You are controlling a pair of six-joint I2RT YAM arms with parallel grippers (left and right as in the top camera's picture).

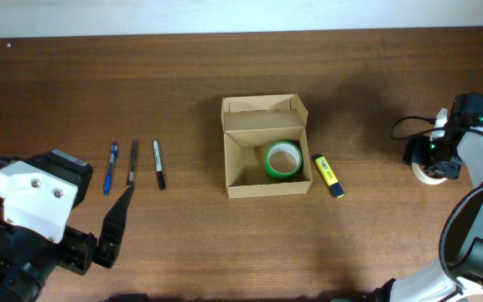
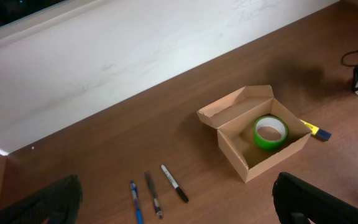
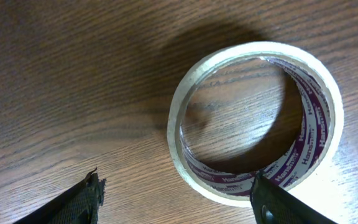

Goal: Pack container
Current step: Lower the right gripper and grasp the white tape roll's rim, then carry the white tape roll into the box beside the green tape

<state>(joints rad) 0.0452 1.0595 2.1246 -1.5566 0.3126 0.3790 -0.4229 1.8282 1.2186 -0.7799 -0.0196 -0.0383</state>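
Note:
The container (image 1: 265, 147) is an open tan cardboard box at the table's middle, its flap lid folded back. A green tape roll (image 1: 283, 159) lies inside it, also seen in the left wrist view as the green tape roll (image 2: 270, 132) in the container (image 2: 253, 134). My right gripper (image 3: 176, 200) is open at the far right, low over a clear tape roll (image 3: 257, 118) with purple print. The roll's near rim lies between its fingers, untouched as far as I can see. My left gripper (image 2: 179, 205) is wide open and empty at the front left, above the pens.
A yellow highlighter (image 1: 328, 174) lies just right of the box. Left of the box lie a blue pen (image 1: 110, 168), a grey pen (image 1: 132, 163) and a black marker (image 1: 158, 164). The clear tape roll (image 1: 428, 174) sits near the table's right edge.

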